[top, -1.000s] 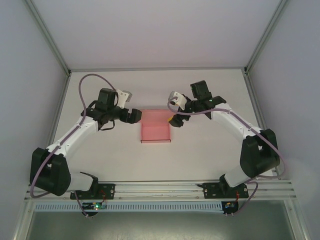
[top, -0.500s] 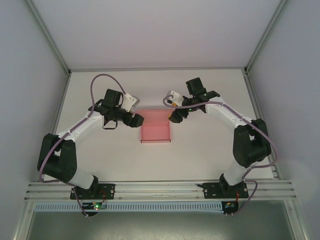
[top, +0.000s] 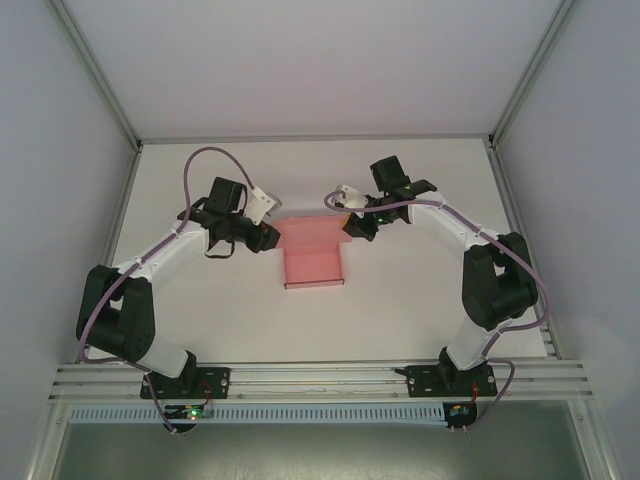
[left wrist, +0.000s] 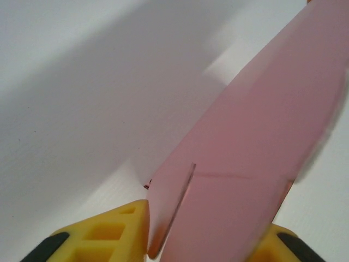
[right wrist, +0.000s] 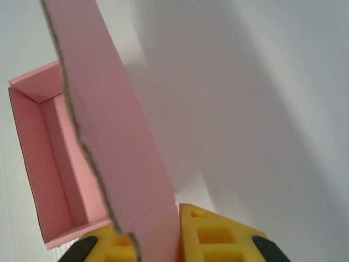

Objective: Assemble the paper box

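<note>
Lab enclosure: white panels [top: 300, 60], aluminium rails [top: 320, 375]

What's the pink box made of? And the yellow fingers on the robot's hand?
The pink box looks like thin card with a matte finish: its cut edge is rough and darker, and it folds in sharp creases. The right hand has yellow fingers that look like dull hard plastic, with square hollows moulded or printed in; which, I cannot tell.

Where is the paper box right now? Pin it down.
Top view: the paper box lies mid-way across the table, between the left gripper and the right gripper, each pinching a far-end flap.
</note>
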{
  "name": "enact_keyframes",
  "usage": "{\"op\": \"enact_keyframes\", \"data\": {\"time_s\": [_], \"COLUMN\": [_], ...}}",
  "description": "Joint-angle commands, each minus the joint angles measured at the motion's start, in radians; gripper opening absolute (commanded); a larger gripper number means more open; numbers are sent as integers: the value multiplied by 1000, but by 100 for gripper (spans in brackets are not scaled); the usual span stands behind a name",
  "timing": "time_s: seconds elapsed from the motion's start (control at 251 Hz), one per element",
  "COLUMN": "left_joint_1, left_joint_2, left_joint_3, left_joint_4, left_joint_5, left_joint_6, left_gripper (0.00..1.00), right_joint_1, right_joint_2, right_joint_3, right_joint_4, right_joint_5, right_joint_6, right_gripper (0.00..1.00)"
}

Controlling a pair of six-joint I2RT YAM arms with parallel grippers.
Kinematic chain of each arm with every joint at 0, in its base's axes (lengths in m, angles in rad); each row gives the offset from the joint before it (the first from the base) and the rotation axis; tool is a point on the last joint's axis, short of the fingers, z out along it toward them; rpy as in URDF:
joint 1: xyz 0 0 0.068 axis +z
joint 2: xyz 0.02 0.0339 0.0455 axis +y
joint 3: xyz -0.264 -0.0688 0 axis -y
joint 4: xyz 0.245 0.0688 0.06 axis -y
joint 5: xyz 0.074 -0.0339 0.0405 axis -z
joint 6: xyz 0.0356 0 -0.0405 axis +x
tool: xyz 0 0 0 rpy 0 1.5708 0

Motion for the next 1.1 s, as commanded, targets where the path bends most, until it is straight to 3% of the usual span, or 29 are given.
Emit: {"op": "enact_keyframes", "data": {"time_s": [0.0,0.12,0.471,0.603,1.097], "left_joint_1": [-6,-33,-146,-154,-197], "left_joint_2": [25,33,-29,-13,142], "left_joint_3": [38,56,64,37,101], "left_joint_4": [-7,1,112,243,434], "left_joint_5": [-14,-95,-374,-490,-597], "left_joint_6": [-4,-46,-181,-284,-548], "left_gripper": [19,0,0,0,0], "right_joint_1": [6,10,16,17,96], "right_joint_2": [-1,-5,-61,-62,-7], "right_joint_3": [23,22,-66,-102,-132], "right_joint_4": [4,25,310,453,705], "right_joint_5": [-16,-8,131,203,462], "right_joint_6": [20,62,417,559,949], "right_gripper": [9,0,0,0,0]}}
